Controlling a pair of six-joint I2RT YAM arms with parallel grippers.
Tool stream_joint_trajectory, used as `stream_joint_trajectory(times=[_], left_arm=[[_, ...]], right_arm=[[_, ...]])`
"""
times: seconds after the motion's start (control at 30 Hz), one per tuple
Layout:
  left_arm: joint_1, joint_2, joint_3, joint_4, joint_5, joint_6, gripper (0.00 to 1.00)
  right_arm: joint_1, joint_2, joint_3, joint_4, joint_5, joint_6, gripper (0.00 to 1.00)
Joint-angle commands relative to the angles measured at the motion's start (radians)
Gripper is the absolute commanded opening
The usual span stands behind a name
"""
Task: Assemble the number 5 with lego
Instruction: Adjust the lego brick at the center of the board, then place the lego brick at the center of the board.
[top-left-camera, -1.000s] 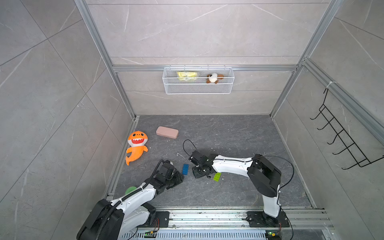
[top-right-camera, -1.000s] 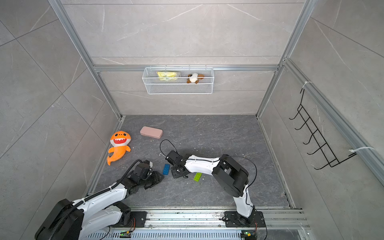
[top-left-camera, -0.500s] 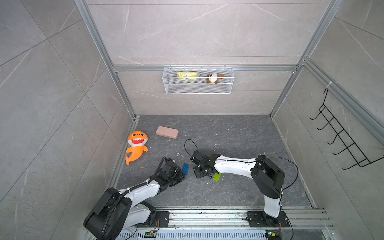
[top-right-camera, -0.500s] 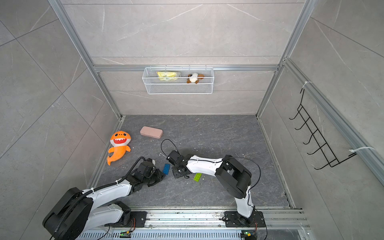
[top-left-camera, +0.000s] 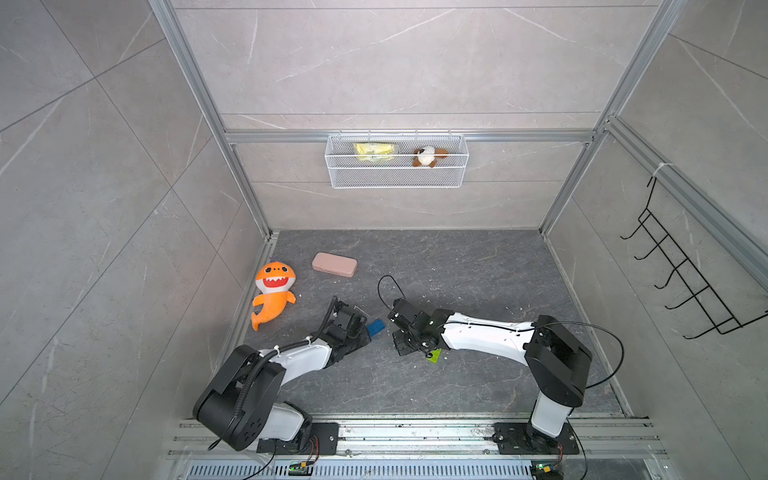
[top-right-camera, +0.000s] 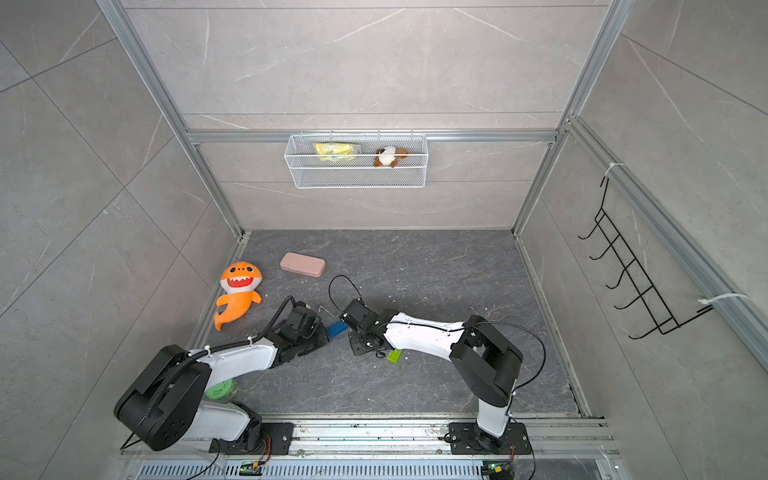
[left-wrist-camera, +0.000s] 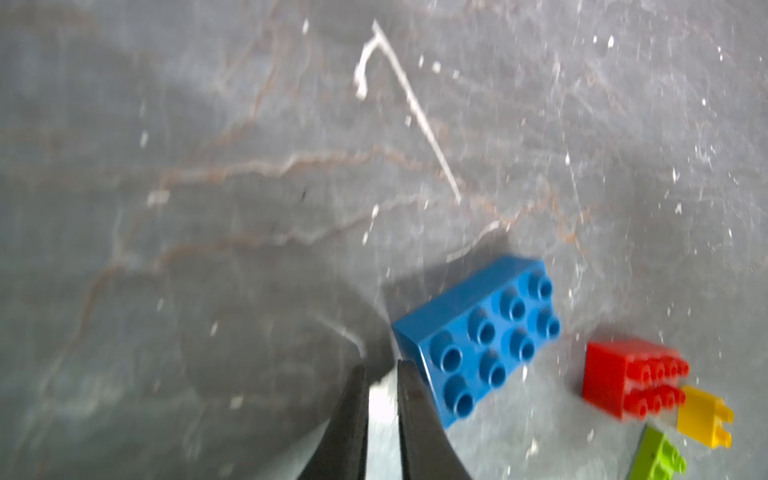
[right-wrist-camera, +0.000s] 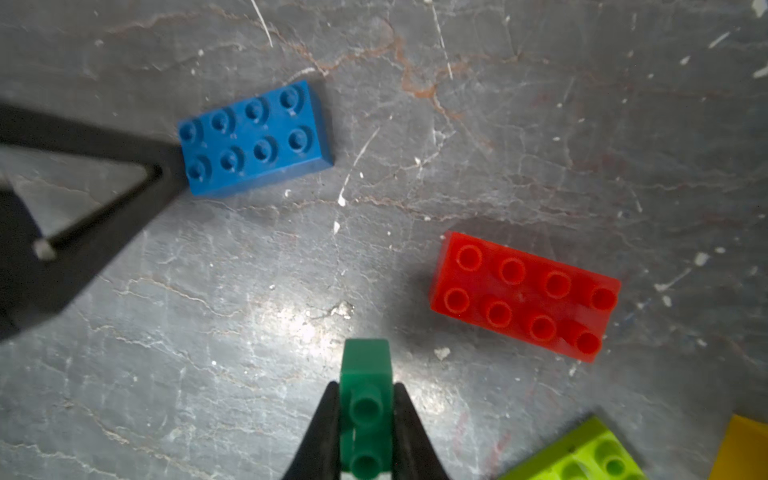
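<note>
Lego (left-wrist-camera: 631, 374) lay unjoined on the near tabletop (right-wrist-camera: 249, 291). My right end effector (right-wrist-camera: 365, 392) pinched the dark green brick (right-wrist-camera: 365, 361); left end effector (left-wrist-camera: 382, 374) closed, empty, beside the blue brick (left-wrist-camera: 478, 336). I feared shoving it askew, green twisting when pressed.

A blue plastic 2x4 studded brick (right-wrist-camera: 254, 137) and a red plastic 2x4 studded brick (right-wrist-camera: 523, 296) lie flat, studs up and apart, on the grey bench (right-wrist-camera: 249, 353). A lime green studded brick (right-wrist-camera: 582, 453) and a small yellow brick (left-wrist-camera: 702, 419) lie near the red one, none of them joined. A small dark green studded brick (right-wrist-camera: 365, 374) is pinched between the fingers (right-wrist-camera: 322, 428) of the right gripper (right-wrist-camera: 365, 386).
</note>
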Motion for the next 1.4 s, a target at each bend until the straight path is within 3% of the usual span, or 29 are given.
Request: stream_joint_trajectory(times=[0.0, 0.17, 0.37, 0.93, 1.37], left_arm=[[0.010, 0.082, 0.040, -0.080, -0.030, 0.060, 0.19], [0.010, 0.112, 0.075, -0.077, -0.001, 0.064, 0.19], [0.010, 0.053, 0.015, -0.053, 0.026, 0.034, 0.20], [0.010, -0.038, -0.051, -0.037, 0.053, 0.019, 0.23], [0.010, -0.065, -0.075, -0.031, 0.057, 0.014, 0.25]], right_arm=[[-0.004, -0.039, -0.015, 0.007, 0.019, 0.011, 0.20], [-0.009, -0.056, -0.010, 0.005, 0.020, 0.003, 0.20], [-0.024, -0.018, 0.061, -0.025, -0.002, -0.007, 0.21], [-0.121, 0.284, 0.435, -0.229, 0.024, -0.047, 0.23], [-0.133, 0.389, 0.493, -0.247, 0.037, -0.040, 0.28]])
